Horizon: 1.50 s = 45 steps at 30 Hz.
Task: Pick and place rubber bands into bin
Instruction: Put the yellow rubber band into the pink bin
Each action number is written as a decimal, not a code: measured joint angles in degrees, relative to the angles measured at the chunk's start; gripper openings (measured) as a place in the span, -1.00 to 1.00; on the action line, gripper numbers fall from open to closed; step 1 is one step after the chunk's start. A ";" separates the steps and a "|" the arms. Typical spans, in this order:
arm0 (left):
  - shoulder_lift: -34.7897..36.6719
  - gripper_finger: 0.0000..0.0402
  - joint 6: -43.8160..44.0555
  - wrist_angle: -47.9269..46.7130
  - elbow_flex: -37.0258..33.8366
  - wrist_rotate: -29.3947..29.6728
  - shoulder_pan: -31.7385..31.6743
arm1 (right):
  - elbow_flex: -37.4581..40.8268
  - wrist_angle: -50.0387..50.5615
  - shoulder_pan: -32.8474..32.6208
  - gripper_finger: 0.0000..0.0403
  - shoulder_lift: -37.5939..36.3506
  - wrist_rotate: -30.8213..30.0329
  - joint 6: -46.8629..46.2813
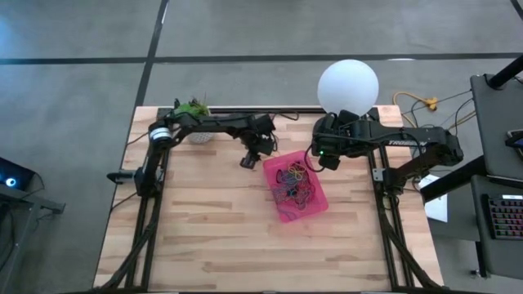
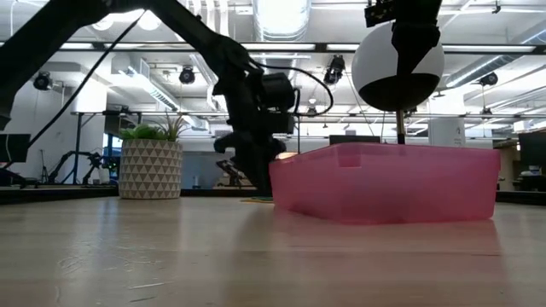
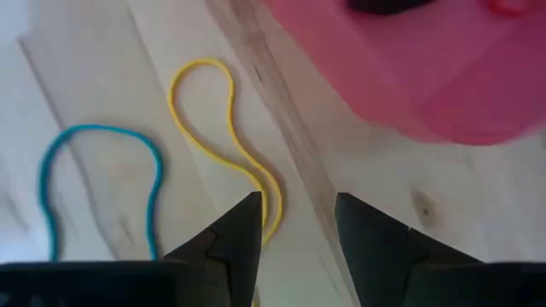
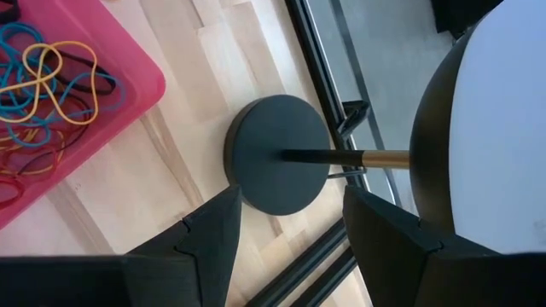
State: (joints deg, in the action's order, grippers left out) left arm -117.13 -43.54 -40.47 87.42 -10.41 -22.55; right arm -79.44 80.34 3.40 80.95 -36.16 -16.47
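My left claw (image 3: 297, 223) hovers part-open, empty, over a yellow band (image 3: 223, 136) and a blue band (image 3: 94, 183) beside the bin's (image 1: 315, 206) far-left corner. Next: lower, straddle the yellow loop, pinch. My right claw (image 4: 290, 226) waits open.

Pink translucent plastic bin (image 3: 426, 68): cropped by the left wrist frame. Blue rubber band loop (image 3: 98, 183): lower ends hidden behind gripper body.

Grey concrete floor (image 1: 73, 90) with dark seams around the wooden table (image 1: 204, 237), open ceiling with ducts and strip lights (image 2: 281, 13) behind.
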 joint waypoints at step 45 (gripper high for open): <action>-4.73 -0.33 0.49 -3.91 4.24 6.59 -0.52 | 0.09 -0.35 3.63 -0.04 0.00 -0.02 0.66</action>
State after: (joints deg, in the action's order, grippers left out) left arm -121.86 -43.05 -44.38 91.66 -3.82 -23.07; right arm -79.35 79.99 7.03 80.95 -36.18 -15.81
